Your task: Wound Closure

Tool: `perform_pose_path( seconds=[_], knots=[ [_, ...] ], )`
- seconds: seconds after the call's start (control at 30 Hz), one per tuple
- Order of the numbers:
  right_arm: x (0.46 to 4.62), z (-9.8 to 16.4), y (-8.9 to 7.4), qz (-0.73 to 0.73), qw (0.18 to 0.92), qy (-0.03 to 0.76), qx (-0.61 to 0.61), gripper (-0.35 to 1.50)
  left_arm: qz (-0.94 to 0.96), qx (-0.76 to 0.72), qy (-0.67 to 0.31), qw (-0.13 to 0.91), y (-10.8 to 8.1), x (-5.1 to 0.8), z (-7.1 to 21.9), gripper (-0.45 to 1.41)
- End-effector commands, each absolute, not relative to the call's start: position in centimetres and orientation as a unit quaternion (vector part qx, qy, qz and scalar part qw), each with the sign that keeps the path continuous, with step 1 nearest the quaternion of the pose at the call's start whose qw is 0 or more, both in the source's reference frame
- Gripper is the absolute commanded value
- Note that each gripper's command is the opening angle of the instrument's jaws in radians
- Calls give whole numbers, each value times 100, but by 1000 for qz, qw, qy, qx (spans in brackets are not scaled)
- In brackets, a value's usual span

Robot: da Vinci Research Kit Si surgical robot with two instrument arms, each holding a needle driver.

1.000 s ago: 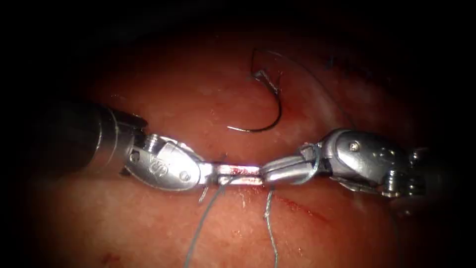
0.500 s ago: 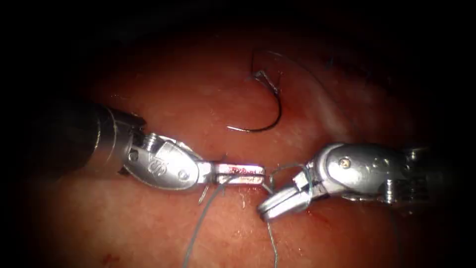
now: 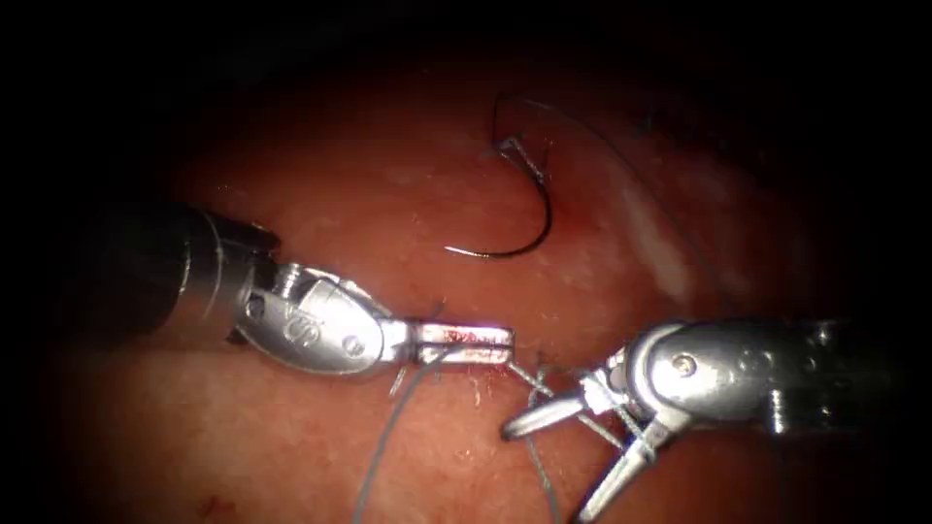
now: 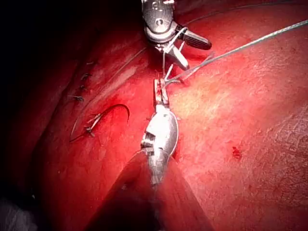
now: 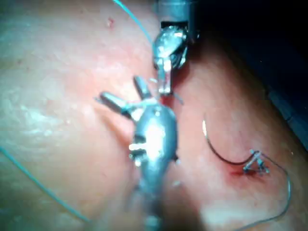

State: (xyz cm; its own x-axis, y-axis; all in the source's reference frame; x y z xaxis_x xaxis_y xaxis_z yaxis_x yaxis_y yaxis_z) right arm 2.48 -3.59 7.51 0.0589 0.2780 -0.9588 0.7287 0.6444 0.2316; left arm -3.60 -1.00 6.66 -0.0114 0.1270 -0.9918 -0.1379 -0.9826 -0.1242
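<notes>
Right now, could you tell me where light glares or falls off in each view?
Endoscope view: light pools on the tissue, borders dark; glare on the left tool, shut on thread, and the open right tool, holding nothing. Left wrist view: shadow beside the unheld needle lying on the tissue. Right wrist view: glare on the right tool.

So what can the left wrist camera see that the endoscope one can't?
Left wrist view: a row of small dark stitches beside the needle shows plainly, and you see the left tool from behind. Endoscope view: markings stamped on the left tool's side. Both: the left tool's jaws shut on the thread, the right tool with jaws open, thread draped across them, and the needle lying loose on the tissue, held by neither.
</notes>
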Motion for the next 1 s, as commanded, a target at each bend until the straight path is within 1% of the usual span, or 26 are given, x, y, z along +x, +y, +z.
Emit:
perform_pose_path(
  seconds=[0.03, 0.17, 0.3, 0.4, 0.67, 0.83, 1.0],
  knots=[
    [257, 751, -365, -194, 624, 653, 383, 115, 712, -697, 4, 92, -99, -366, 673, -45],
    [263, 752, -373, -221, 635, 631, 387, 98, 712, -696, 4, 92, -99, -366, 673, -45],
    [274, 762, -375, -222, 647, 624, 379, 94, 713, -696, 4, 92, -99, -366, 673, -45],
    [278, 770, -375, -231, 663, 605, 375, 94, 713, -696, 4, 92, -100, -366, 672, -45],
    [275, 784, -377, -243, 670, 595, 371, 94, 713, -695, 2, 90, -102, -364, 671, -45],
    [271, 795, -378, -260, 685, 571, 369, 93, 713, -695, 2, 90, -102, -364, 670, -45],
    [268, 795, -375, -260, 685, 572, 369, 91, 713, -695, 2, 90, -102, -364, 670, -45]
  ],
)
